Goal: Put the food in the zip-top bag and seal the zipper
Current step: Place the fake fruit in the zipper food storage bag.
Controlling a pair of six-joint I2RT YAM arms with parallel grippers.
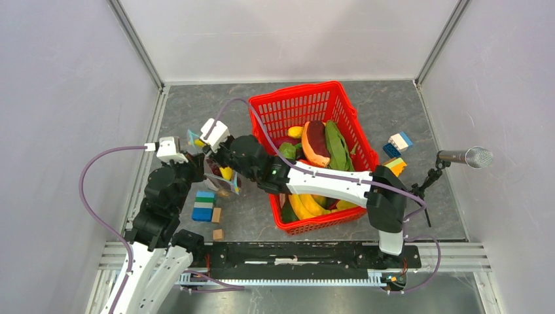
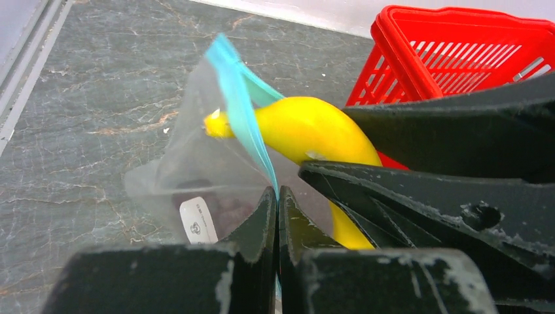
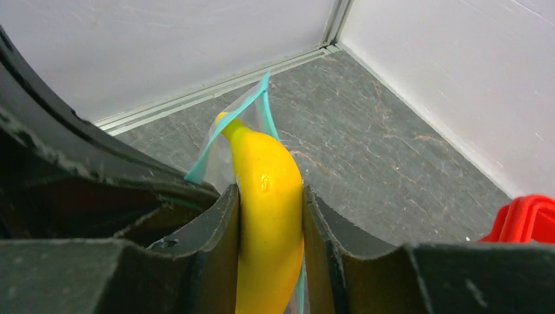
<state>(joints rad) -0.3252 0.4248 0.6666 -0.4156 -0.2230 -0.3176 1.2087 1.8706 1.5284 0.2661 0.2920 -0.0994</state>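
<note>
My left gripper (image 2: 277, 193) is shut on the light-blue zipper (image 2: 239, 104) of the clear zip-top bag (image 2: 190, 150), holding its mouth up above the table. The right gripper (image 3: 270, 190) is opening around a yellow banana (image 3: 268, 176), whose tip sits between the bag's blue mouth edges (image 3: 262, 98). In the top view both grippers meet at the bag (image 1: 222, 180), left of the basket. A dark shape and a white label show dimly inside the bag. More food lies in the red basket (image 1: 288, 104): bananas (image 1: 307, 206), a long green vegetable (image 1: 337, 147) and a brown piece (image 1: 315, 140).
Stacked coloured blocks (image 1: 204, 206) and two small wooden cubes (image 1: 218, 233) lie in front of the bag. More blocks (image 1: 398, 144) sit right of the basket. A microphone (image 1: 468, 157) on a stand pokes in at the right wall. White walls enclose the table.
</note>
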